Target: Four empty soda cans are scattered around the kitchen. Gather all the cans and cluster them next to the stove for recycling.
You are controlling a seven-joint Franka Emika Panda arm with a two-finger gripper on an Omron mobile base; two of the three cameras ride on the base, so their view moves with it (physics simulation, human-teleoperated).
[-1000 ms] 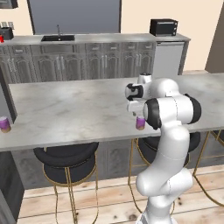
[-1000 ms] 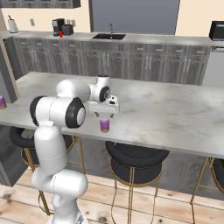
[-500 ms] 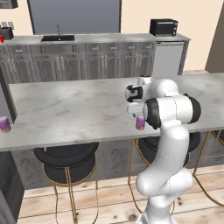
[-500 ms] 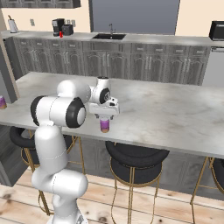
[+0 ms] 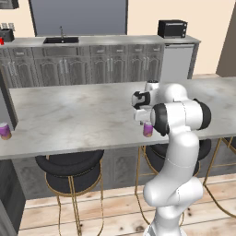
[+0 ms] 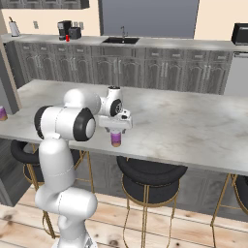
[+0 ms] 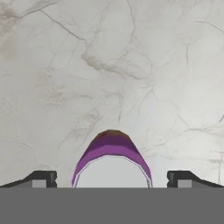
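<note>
Gripper [image 7: 112,179]: jaws spread wide, one fingertip [image 7: 41,178] at 9 o'clock and the other at 3 o'clock of the can, holding nothing | Purple soda can [image 6: 116,138]: upright on marble island counter [image 6: 193,121], directly beneath the hand | Second purple can [image 5: 5,131]: counter's far left edge, well apart.

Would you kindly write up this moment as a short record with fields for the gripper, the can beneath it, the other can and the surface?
gripper: open, pointing down over a can, one finger on each side
can under gripper: purple, upright, near the island counter's front edge
grip: not closed on the can
second purple can: upright at the far left end
island counter: pale marble
</note>
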